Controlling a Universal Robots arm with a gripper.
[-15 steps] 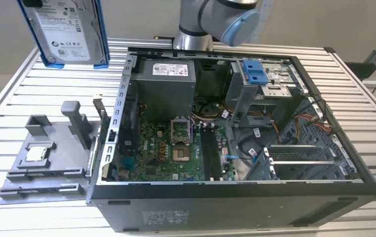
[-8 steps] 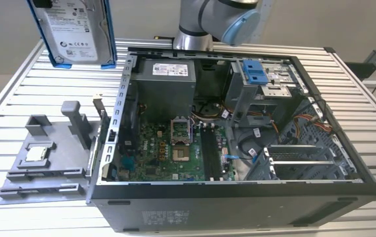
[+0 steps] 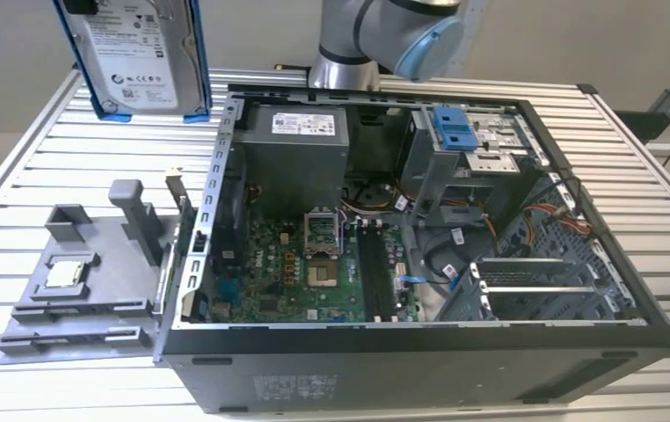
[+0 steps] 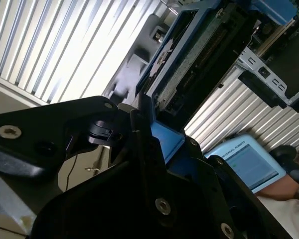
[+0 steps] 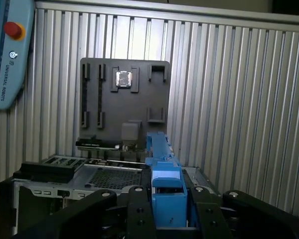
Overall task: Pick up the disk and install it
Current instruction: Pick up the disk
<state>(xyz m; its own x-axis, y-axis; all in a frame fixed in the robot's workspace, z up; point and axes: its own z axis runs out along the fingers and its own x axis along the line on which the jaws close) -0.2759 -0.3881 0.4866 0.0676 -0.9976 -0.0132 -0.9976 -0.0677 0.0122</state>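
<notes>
I am pinching the disk point(image 3: 142, 57) by its blue rail, my pincer point(image 5: 168, 201) pressing on it from both sides. The disk is hanging upright just outside the computer case point(image 3: 429, 374), well apart from the case's drive cage point(image 3: 458, 132). The hold is possibly edge-only. Risk: the disk slipping or tilting, and the rail catching the case rim.

The disk point(image 3: 138, 61) is grey metal with a white paper label point(image 3: 130, 35) and blue plastic rail point(image 3: 199, 61). The table point(image 3: 30, 171) is shiny ribbed metal; the tray point(image 3: 112, 281), dull grey plastic.
</notes>
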